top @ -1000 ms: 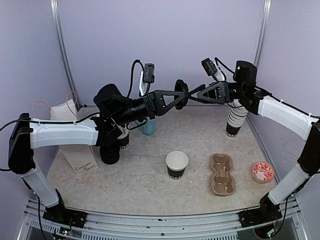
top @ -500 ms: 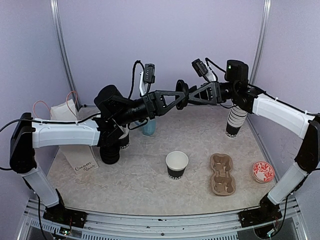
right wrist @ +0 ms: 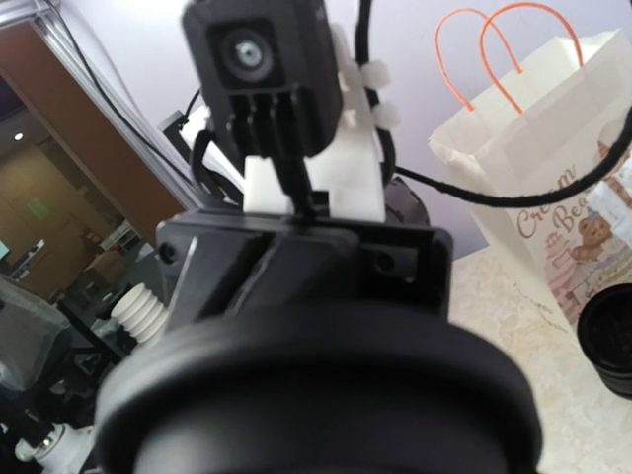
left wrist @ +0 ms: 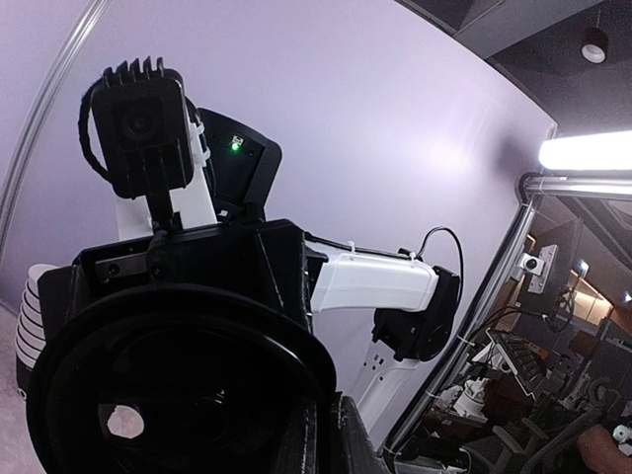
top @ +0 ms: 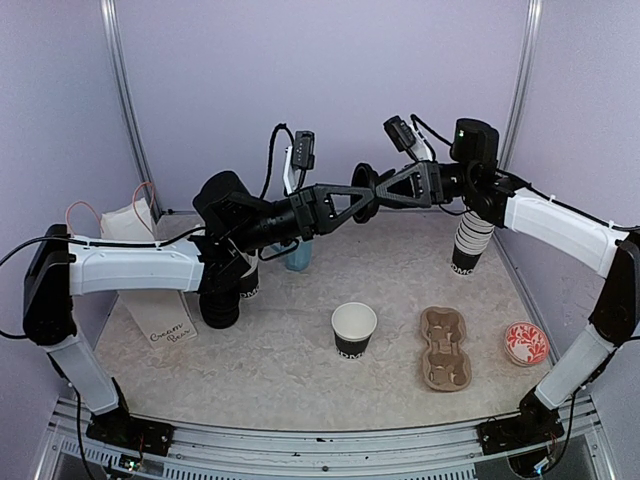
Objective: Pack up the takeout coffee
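From above you see your left gripper [top: 362, 192] clamped on the black lid [top: 361, 180] in mid-air, your right gripper [top: 386, 188] just beside it with jaws you cannot judge, and the open cup [top: 354, 330] standing on the table [top: 290, 385] near the cardboard carrier [top: 446, 350]; the left wrist view shows the black lid [left wrist: 178, 395] close up, and the right wrist view does too [right wrist: 316, 395].

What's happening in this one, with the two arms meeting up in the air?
The left gripper holds a black lid in mid-air above the table, and the right gripper meets it there, apparently a handover. Whether the right jaws have closed on it is unclear. An open black cup stands lidless beside the empty cardboard cup carrier.
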You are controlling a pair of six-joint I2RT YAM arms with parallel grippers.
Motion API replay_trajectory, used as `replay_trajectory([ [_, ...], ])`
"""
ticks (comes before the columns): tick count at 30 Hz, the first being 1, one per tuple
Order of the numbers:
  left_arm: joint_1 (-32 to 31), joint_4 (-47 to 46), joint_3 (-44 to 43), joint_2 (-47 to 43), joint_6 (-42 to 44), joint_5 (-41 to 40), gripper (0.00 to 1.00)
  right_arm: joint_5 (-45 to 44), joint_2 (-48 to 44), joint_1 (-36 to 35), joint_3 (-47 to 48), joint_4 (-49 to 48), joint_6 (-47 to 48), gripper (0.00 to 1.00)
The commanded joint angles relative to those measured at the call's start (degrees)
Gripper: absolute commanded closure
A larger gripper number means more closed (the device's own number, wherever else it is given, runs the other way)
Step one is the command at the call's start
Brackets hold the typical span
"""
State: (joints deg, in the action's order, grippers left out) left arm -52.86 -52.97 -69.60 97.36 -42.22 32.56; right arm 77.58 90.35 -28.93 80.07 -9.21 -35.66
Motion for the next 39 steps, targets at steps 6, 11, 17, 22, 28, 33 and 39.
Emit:
replay_trajectory([
  [6,0.0,5.4,-1.3,0.6,2.0,-1.7,0.88,1.1,0.1,-0.2,-1.7,-2.6,0.2,0.27],
  [11,0.0,7.9,-1.0,-0.5,3.3,-3.0,0.75,0.5,0.1,1.0,-2.6,-2.1,1.0,0.29],
  [17,-0.7,18.9,0.7,-4.5,7.2,-8.6,0.59,-1.9,-0.4,4.5,-1.9,9.5,12.2,0.29],
  [22,-2.0,41.1,-1.3,-10.0,13.7,-21.9,0.51,-13.1,-0.5,5.9,5.7,38.4,42.4,0.29],
  [28,-2.5,62.1,-4.7,-11.0,13.8,-38.8,0.54,-28.5,-0.9,4.8,9.4,55.3,63.0,0.29],
  [33,-1.4,64.5,-4.0,-11.6,12.3,-43.5,0.54,-39.0,1.0,-0.4,13.9,66.5,74.4,0.29],
  [39,0.4,63.9,-2.2,-12.4,9.8,-44.8,0.53,-47.8,4.2,-8.4,16.6,73.3,78.8,0.29],
])
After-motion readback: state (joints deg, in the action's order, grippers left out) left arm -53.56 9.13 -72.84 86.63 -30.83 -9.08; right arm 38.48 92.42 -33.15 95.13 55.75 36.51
